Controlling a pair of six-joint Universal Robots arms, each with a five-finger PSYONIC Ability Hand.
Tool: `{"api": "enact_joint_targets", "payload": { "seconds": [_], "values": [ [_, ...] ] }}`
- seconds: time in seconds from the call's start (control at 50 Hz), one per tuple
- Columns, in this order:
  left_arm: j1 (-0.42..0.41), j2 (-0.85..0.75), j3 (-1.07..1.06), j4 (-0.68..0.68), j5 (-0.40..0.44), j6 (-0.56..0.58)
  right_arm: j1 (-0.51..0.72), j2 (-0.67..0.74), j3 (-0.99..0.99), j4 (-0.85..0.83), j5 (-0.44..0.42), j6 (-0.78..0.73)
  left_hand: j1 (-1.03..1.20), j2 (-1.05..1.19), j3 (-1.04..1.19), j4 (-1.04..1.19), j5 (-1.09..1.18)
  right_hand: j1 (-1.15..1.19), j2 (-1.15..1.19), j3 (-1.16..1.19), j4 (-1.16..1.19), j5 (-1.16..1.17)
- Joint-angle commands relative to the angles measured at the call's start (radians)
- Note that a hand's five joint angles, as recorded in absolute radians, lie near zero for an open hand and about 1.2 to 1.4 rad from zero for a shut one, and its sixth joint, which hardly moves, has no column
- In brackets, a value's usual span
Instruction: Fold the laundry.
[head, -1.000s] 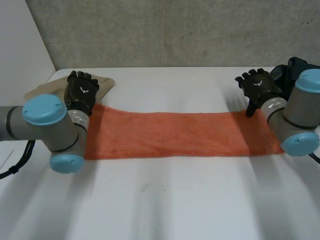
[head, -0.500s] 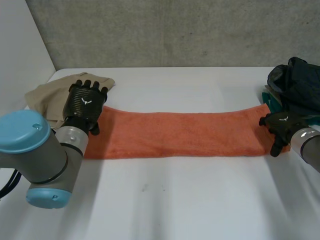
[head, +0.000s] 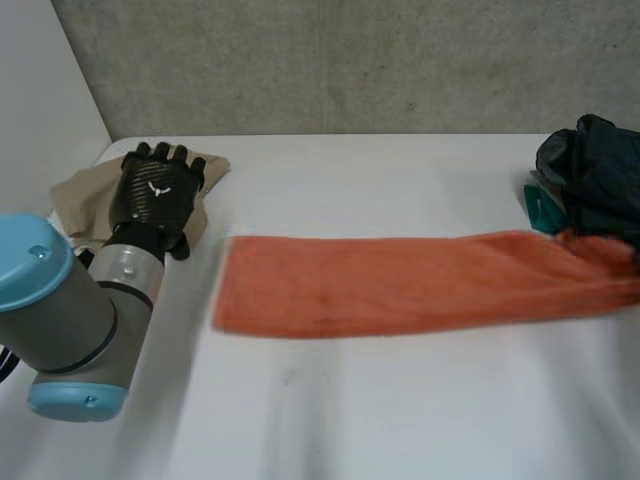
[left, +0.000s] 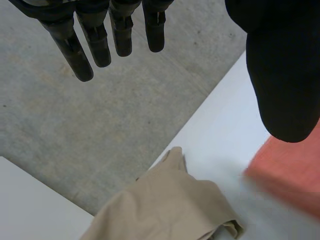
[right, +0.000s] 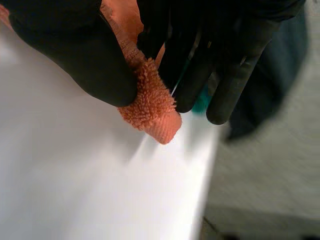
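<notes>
Pinching a corner of the towel lying across the table, your right hand is probably straightening it for folding. Farther back, your left hand is hovering open and empty near a beige cloth; next it is needing the free end.

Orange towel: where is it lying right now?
In the head view the orange towel lies across the table's middle; its right end, by the dark clothes, is pinched in the right hand, its left end free near the left hand.
</notes>
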Motion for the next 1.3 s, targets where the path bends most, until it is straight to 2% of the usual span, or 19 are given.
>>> {"api": "enact_joint_targets", "payload": {
  "seconds": [0.02,0.06,0.2,0.24,0.28,0.36,0.44,0.52,0.58,0.62,0.64,0.74,0.8,0.9,1.0,1.08,1.14,1.24,1.3],
  "values": [
    [0.007,0.064,-0.041,-0.012,0.0,0.001,-0.027,-0.025,-0.021,-0.02,0.099,-0.177,0.0,-0.002,0.0,-0.003,-0.003,0.29,0.217,0.202,0.195,0.235],
    [0.015,0.079,-0.044,-0.018,0.0,0.0,0.017,-0.032,-0.029,-0.032,0.096,-0.154,0.0,-0.002,0.0,-0.003,-0.003,0.29,0.217,0.202,0.195,0.235],
    [0.042,0.119,-0.045,-0.055,0.0,-0.015,0.315,-0.101,-0.074,-0.1,0.053,-0.016,0.0,-0.002,0.0,-0.003,-0.003,0.29,0.217,0.202,0.195,0.235],
    [0.049,0.128,-0.045,-0.061,0.0,-0.025,0.481,-0.089,-0.103,-0.158,-0.005,-0.009,0.0,-0.002,0.0,-0.003,-0.003,0.29,0.217,0.202,0.195,0.235],
    [0.055,0.136,-0.045,-0.063,0.0,-0.035,0.555,-0.074,-0.115,-0.192,-0.042,-0.012,0.0,-0.002,0.0,-0.003,-0.003,0.29,0.217,0.202,0.195,0.235],
    [0.053,0.141,-0.047,-0.064,0.0,-0.048,0.772,0.044,-0.149,-0.319,-0.198,-0.015,0.0,-0.002,0.0,-0.003,-0.003,0.29,0.217,0.202,0.195,0.235],
    [0.041,0.139,-0.049,-0.072,-0.001,-0.054,0.885,0.148,-0.181,-0.359,-0.302,-0.022,0.0,-0.002,0.0,-0.003,-0.003,0.29,0.217,0.202,0.195,0.235],
    [0.035,0.133,-0.053,-0.072,0.0,-0.061,0.942,0.222,-0.193,-0.356,-0.361,-0.036,0.0,-0.002,0.0,-0.003,-0.003,0.29,0.217,0.202,0.195,0.235],
    [0.024,0.13,-0.052,-0.071,0.0,-0.061,0.952,0.231,-0.189,-0.353,-0.366,-0.045,0.0,-0.002,0.0,-0.003,-0.003,0.29,0.217,0.202,0.195,0.235],
    [0.006,0.125,-0.044,-0.071,0.0,-0.061,0.939,0.221,-0.178,-0.351,-0.356,-0.053,-0.003,-0.005,-0.003,-0.006,-0.006,-0.451,-0.523,-0.539,-0.545,-0.505],
    [-0.002,0.125,-0.041,-0.069,0.0,-0.06,0.936,0.204,-0.169,-0.342,-0.334,-0.042,-0.003,-0.005,-0.003,-0.006,-0.006,-0.932,-1.005,-1.02,-1.026,-0.986],
    [-0.054,0.089,-0.001,-0.065,-0.001,-0.055,0.907,0.08,-0.095,-0.281,-0.202,0.06,-0.006,-0.008,-0.006,-0.009,-0.009,-0.932,-1.005,-1.02,-1.026,-0.986],
    [-0.085,0.064,0.028,-0.064,-0.003,-0.057,0.796,-0.032,-0.023,-0.224,-0.143,0.183,-0.009,-0.011,-0.009,-0.012,-0.011,-0.932,-1.005,-1.02,-1.026,-0.986],
    [-0.114,0.041,0.05,-0.063,-0.003,-0.054,0.65,-0.104,0.073,-0.108,-0.14,0.321,-0.009,-0.011,-0.009,-0.012,-0.011,-0.932,-1.005,-1.02,-1.026,-0.986],
    [-0.137,0.012,0.063,-0.063,-0.003,-0.054,0.567,-0.075,0.118,-0.034,-0.126,0.332,-0.009,-0.011,-0.009,-0.012,-0.011,-0.932,-1.005,-1.02,-1.026,-0.986],
    [-0.146,-0.002,0.063,-0.064,-0.003,-0.055,0.502,-0.02,0.103,-0.014,-0.096,0.301,-0.009,-0.011,-0.009,-0.012,-0.011,-0.497,-0.57,-0.585,-0.592,-0.551],
    [-0.148,-0.002,0.063,-0.068,-0.003,-0.055,0.487,-0.006,0.083,-0.008,-0.044,0.223,-0.009,-0.011,-0.009,-0.012,-0.011,0.227,0.154,0.139,0.132,0.173],
    [-0.146,0.01,0.057,-0.069,-0.004,-0.057,0.494,-0.009,0.031,-0.046,0.009,0.18,-0.009,-0.011,-0.009,-0.012,-0.011,0.29,0.217,0.202,0.195,0.235],
    [-0.146,0.018,0.051,-0.072,-0.004,-0.055,0.559,-0.025,-0.011,-0.101,0.012,0.183,-0.009,-0.011,-0.009,-0.012,-0.011,0.29,0.217,0.202,0.195,0.235]
  ]
}}
